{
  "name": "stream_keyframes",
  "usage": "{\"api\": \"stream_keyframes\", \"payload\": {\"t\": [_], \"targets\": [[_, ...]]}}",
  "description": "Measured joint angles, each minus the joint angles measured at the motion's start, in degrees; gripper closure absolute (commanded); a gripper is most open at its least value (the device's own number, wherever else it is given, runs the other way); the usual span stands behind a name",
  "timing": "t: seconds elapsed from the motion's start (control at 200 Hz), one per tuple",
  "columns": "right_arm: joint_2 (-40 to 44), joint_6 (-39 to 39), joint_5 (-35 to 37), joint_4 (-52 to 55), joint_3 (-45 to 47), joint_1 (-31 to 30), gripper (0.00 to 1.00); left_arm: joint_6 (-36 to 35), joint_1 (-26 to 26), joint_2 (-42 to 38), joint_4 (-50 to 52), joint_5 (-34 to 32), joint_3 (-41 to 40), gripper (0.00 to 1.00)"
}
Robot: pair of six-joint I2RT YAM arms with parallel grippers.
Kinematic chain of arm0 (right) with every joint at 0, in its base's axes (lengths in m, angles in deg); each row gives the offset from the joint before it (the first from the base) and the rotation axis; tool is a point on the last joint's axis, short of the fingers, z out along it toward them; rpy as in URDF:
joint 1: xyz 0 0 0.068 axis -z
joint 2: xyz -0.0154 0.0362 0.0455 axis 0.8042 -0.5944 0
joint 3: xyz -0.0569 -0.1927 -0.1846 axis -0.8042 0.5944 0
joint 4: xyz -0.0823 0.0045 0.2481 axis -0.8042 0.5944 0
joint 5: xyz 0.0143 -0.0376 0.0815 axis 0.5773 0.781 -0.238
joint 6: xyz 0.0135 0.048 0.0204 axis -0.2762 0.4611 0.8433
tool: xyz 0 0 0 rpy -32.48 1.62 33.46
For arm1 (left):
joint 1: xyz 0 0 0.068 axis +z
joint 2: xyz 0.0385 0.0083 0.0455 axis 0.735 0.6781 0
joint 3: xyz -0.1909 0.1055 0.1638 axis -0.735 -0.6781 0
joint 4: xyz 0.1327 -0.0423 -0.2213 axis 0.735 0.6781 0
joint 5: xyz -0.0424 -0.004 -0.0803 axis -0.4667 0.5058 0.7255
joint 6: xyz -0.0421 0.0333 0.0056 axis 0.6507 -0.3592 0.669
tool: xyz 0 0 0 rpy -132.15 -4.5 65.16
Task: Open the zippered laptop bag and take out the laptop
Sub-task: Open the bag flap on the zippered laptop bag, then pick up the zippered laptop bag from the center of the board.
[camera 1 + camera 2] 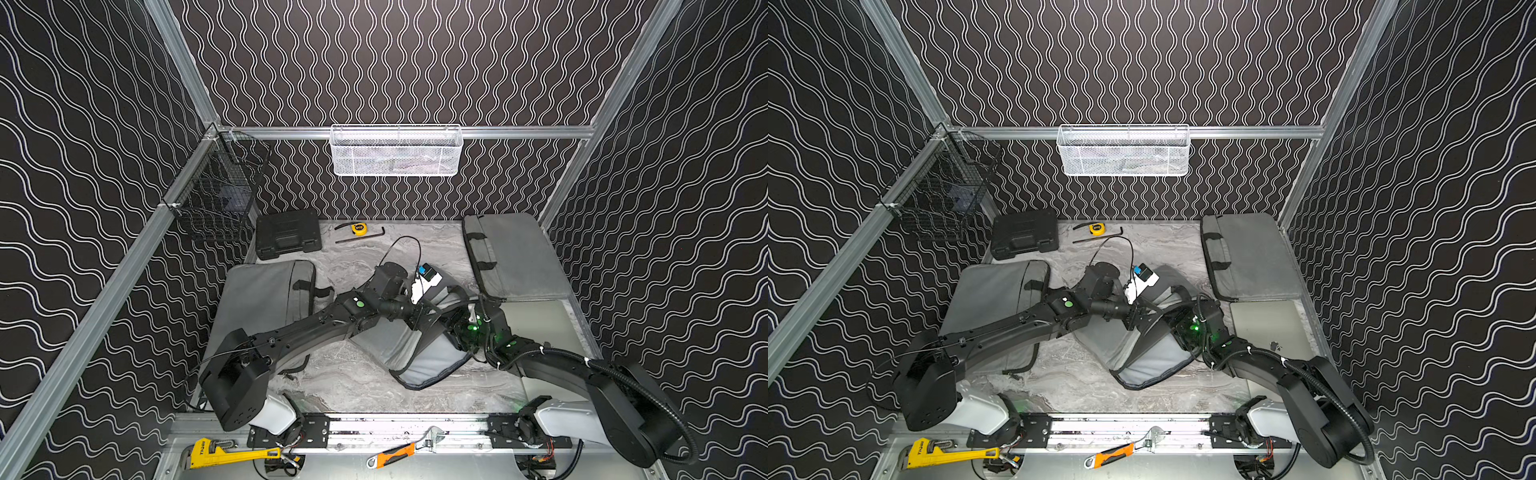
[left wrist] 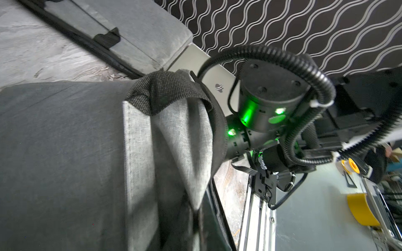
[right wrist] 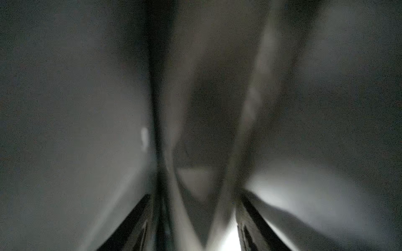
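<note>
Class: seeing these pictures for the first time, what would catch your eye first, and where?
The left arm and right arm meet over a grey bag mid-table, its flap lifted. A silver laptop lies bare beside the right arm, and a yellow wrench lies at the front edge.

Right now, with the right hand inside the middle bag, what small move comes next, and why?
Probably close the right hand's fingers inside the middle bag: the left hand holds its flap up, and the right wrist view shows something blurred between the fingers.
</note>
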Motion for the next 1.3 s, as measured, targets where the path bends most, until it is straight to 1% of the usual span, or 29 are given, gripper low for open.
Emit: {"api": "stream_keyframes", "payload": {"t": [0.175,0.325,0.36,0.415,0.455,0.535,0.641,0.676,0.741,0.821,0.916,1.061,1.161,1.296], "targets": [[-1.66,1.57,1.27,-3.23,-0.37,0.0,0.64,-0.61,0.0,0.0,-1.11,1.29,-0.37,1.0],[-2.99,0.98,1.6,-3.37,-2.05,0.0,0.85,-1.9,0.04,0.0,-1.18,1.22,-0.61,1.0],[-3.04,0.94,1.55,-4.02,-2.38,0.0,0.9,-2.05,0.04,0.0,-1.22,1.16,-0.76,0.94],[-2.93,0.83,1.57,-5.88,-2.8,0.0,1.0,-2.16,0.04,-0.02,-1.22,1.05,-0.9,0.82],[-2.91,0.24,1.68,-6.34,-2.8,-0.02,1.0,-2.34,0.04,-0.13,-1.51,1.07,-1.07,0.72],[-2.8,0.35,1.97,-6.56,-2.62,0.0,1.0,-2.51,-0.04,-0.7,-2.47,2.71,-1.22,0.57],[-2.27,0.24,3.04,-6.49,-2.67,-0.02,1.0,-3.13,-0.07,-1.79,-3.85,3.69,-1.75,0.43],[-1.99,0.07,3.52,-6.27,-2.78,-0.02,1.0,-3.17,-0.02,-2.25,-4.0,3.63,-2.12,0.36],[-1.4,-0.46,4.46,-5.86,-3.02,0.0,1.0,-3.32,0.0,-3.52,-4.09,3.23,-2.91,0.31],[-0.46,-1.09,5.92,-4.85,-3.34,0.11,1.0,-3.54,0.0,-5.66,-4.15,1.99,-4.2,0.27],[0.46,-1.95,7.5,-3.72,-3.8,0.37,1.0,-3.52,0.04,-9.03,-3.69,-0.28,-6.99,0.26],[0.7,-2.75,9.49,-3.34,-4.81,0.55,1.0,-2.78,0.55,-15.67,-3.43,-5.62,-14.62,0.24],[0.28,-3.69,10.01,-3.37,-5.77,1.05,1.0,-0.26,1.49,-20.26,-2.99,-9.73,-19.21,0.22],[-0.26,-4.48,10.16,-3.41,-6.51,1.88,1.0,4.09,4.11,-24.06,-1.99,-15.28,-21.94,0.21]]}}
